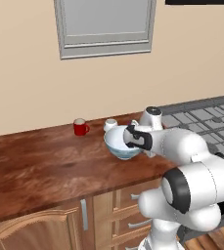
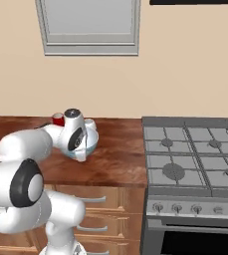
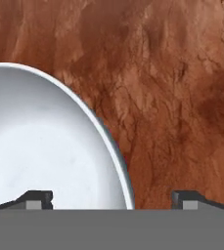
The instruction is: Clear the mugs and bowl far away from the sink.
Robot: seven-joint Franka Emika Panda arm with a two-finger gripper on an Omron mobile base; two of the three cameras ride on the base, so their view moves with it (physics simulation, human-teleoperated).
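A reddish-brown wooden countertop [image 1: 40, 166] runs under a beige wall and grey-framed window [image 1: 105, 27], with a grey gas stove [image 2: 195, 154] at its right. The gripper [image 3: 112, 200] stands released, its jaws wide astride the rim of the wide pale blue-white bowl [image 1: 119, 142]. Just beyond it stand the small white mug [image 1: 110, 124] and, further left, the glossy red mug [image 1: 80, 127].

The arm [image 2: 60, 137] hides part of the bowl [image 2: 88, 144].

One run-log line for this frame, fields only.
fingers: open, astride bowl rim | bowl: on counter, by stove | red mug, white mug: behind bowl
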